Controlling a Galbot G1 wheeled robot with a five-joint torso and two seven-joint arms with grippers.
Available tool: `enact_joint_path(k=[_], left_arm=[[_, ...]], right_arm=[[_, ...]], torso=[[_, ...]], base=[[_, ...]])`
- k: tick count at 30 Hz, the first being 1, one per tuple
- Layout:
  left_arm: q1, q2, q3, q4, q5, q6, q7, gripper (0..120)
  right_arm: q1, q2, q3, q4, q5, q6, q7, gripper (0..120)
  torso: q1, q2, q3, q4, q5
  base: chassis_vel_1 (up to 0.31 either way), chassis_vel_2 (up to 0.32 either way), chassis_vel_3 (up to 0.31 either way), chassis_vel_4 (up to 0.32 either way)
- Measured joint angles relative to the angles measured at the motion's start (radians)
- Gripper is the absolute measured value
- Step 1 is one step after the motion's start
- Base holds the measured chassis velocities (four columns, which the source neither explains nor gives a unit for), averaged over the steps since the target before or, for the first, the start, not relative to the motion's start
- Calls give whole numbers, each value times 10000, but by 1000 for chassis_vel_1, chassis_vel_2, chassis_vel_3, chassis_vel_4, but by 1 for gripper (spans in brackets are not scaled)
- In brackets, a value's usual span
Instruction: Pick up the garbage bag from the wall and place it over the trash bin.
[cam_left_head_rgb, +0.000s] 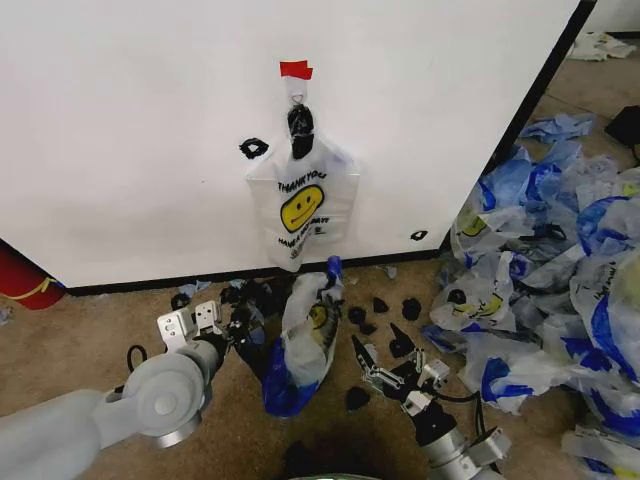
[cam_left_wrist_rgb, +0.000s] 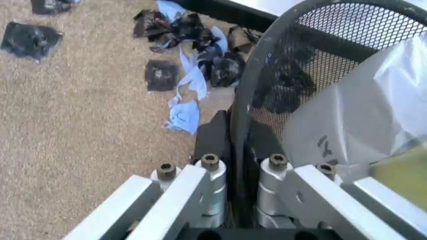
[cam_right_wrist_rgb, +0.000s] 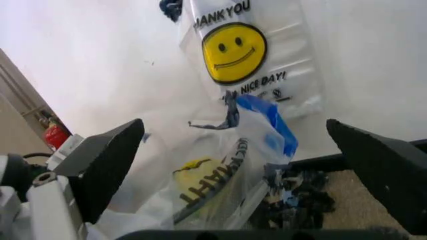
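The floor (cam_left_head_rgb: 90, 350) is tan carpet and it's a mess — small black scraps (cam_left_head_rgb: 383, 310) are scattered along the base of the wall (cam_left_head_rgb: 140, 130), and a big heap of blue-and-white plastic bags (cam_left_head_rgb: 560, 260) piles up on the right side of the room. A red object (cam_left_head_rgb: 25, 280) pokes out at the far left, past the wall's edge.

The wall is a big white panel with black trim along the bottom. A piece of red tape (cam_left_head_rgb: 295, 69) sits up high on it, and right below that a garbage bag (cam_left_head_rgb: 302, 205) hangs flat against the panel — yellow smiley, "THANK YOU" print, knotted black at the top.

Nearer the robot, the trash bin (cam_left_wrist_rgb: 267, 95) stands on the carpet, a black mesh one, and there's a second bag (cam_left_head_rgb: 305, 340) with white and blue parts draped in and over it, standing up tall out of the top.

Left arm comes in low from the near left, bent at the elbow, and its end effector (cam_left_head_rgb: 243, 335) is right at the bin's left side. In the left wrist view its fingers (cam_left_wrist_rgb: 212, 137) are pinched on the bin's rim, one on each side of the mesh.

Right end effector (cam_left_head_rgb: 372, 362) hovers just right of the bin, pointed toward the bag in it, with its fingers (cam_right_wrist_rgb: 110, 160) spread wide and holding nothing.
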Motion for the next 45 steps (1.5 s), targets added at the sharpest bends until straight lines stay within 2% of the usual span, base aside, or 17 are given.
enact_joint_path(k=[13, 21, 26, 29, 33, 35, 37, 39, 42, 43, 45], left_arm=[[532, -692, -306, 321, 117, -134, -1058, 2], [1078, -859, -578, 342, 281, -141, -1119, 2], [1539, -793, -633, -8, 410, -29, -1112, 3], [1632, -725, -652, -200, 447, 48, -1061, 9], [1600, -566, -668, -400, 764, 92, -732, 23], [1427, -439, -628, -403, 1114, 94, -413, 35], [1395, -423, -615, -403, 1171, 93, -374, 37], [1272, -340, -574, -441, 1434, 97, -190, 47], [1158, -234, -587, -428, 1887, 107, 70, 62], [1158, -234, -587, -428, 1887, 107, 70, 62], [1081, -209, -599, -359, 2007, 113, 127, 70]], right_arm=[[-19, -26, 12, 117, -189, -34, 189, 100], [-13, -33, 22, 99, -277, -31, 201, 100], [-15, -46, 48, 44, -353, 7, 196, 100], [-13, -48, 51, 36, -356, 11, 188, 100], [-6, -30, 44, 35, -366, 13, 175, 100], [-9, -27, 39, 57, -368, 13, 174, 100], [-12, -27, 39, 65, -368, 13, 174, 100], [-46, -33, 41, 160, -369, -4, 259, 100], [-210, -95, -17, 536, -299, -415, 912, 100], [-210, -95, -17, 536, -299, -415, 912, 100], [-301, -119, -119, 841, -241, -964, 1732, 100]], torso=[[0, 0, 0, -1, -1], [-1, 0, -1, 1, 3], [0, 0, 1, -2, -5], [0, 0, 1, -1, -4], [0, 0, 1, -1, -1], [0, 0, 1, -1, 1], [0, 0, 1, -1, 1], [0, 0, 1, -1, -1], [0, 0, 1, 1, -2], [0, 0, 1, 1, -2], [0, 0, 1, -3, -2]], base=[[0, 0, 0, 0], [0, 0, 0, 0], [0, 0, 0, 0], [0, 0, 0, 0], [0, 0, 0, 0], [0, 0, 0, 0], [0, 0, 0, 0], [0, 0, 0, 0], [0, 0, 0, 0], [0, 0, 0, 0], [0, 0, 0, 0]])
